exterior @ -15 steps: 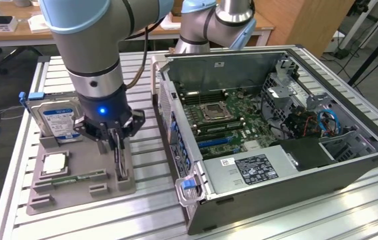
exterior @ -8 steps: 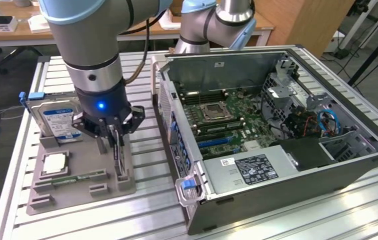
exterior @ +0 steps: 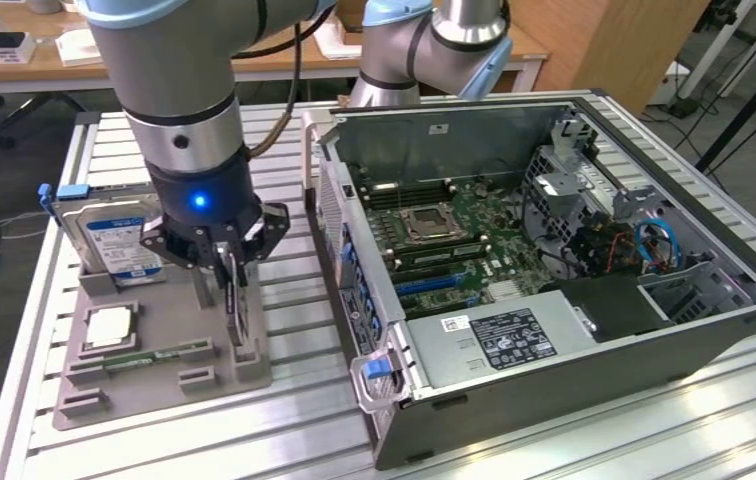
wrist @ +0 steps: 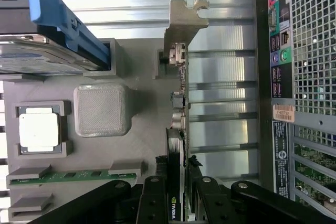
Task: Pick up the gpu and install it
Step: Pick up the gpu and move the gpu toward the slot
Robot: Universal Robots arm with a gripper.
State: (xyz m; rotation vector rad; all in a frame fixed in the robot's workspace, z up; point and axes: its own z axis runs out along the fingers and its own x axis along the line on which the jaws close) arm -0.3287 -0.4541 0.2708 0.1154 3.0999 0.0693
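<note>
Gpu, a thin flat green circuit-board card seen edge-on as a dark slab, stands upright on its long edge in the grey plastic parts tray, at the tray's side nearest the computer. In the wrist view the gpu runs straight away from me, ending in its silver metal end bracket at the far end of the tray.

My pincer comes straight down onto the card from above. Its black fingers are drawn in to a narrow gap and press on both faces of the board, so I have hold of the gpu near its upper edge, at the end away from the bracket. The card's lower edge reaches down to the tray; whether it has cleared its slot I cannot tell.

By my judgement the task is at its early part: the grasp is made, but the carrying and the installing are not done. The open black computer case lies on the slatted aluminium table, just beside the tray on the exterior view's right, and no card stands on its green motherboard.

Other parts sit untouched in the tray on the exterior view's left of the card: a boxy silver hard drive with a blue-white label, a square silver processor chip and a small narrow green memory stick.
</note>
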